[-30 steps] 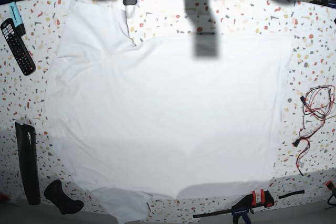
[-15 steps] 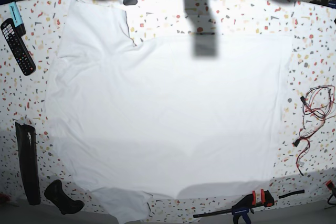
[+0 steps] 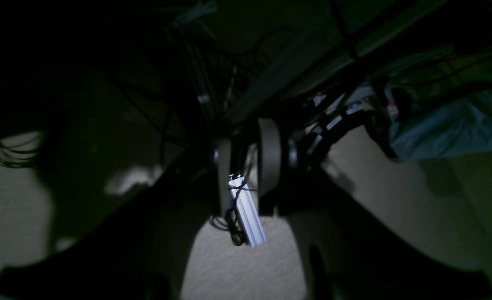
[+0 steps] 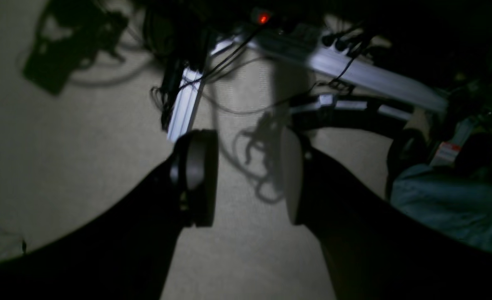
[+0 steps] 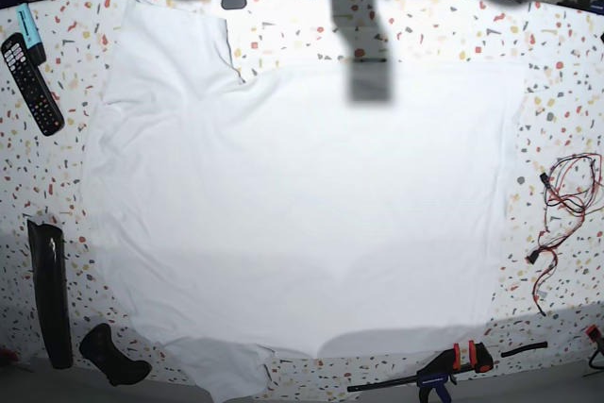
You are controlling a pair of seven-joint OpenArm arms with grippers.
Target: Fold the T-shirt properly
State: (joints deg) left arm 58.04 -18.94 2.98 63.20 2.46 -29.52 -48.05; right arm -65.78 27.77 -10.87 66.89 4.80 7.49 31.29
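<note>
Your T-shirt (image 5: 293, 205) lies limp on the bench (image 5: 557, 35) (pinch a sleeve edge), with both grippers only partly open, empty.

Items on the speckled table (image 5: 566, 54), by count: one white T-shirt (image 5: 302, 205); one black remote control (image 5: 31, 82); one blue marker (image 5: 28, 25); one long black case (image 5: 50, 292); one black handle-shaped object (image 5: 113, 356); one bar clamp with orange jaws (image 5: 439, 372); one bundle of red and black wires (image 5: 564, 209).
</note>
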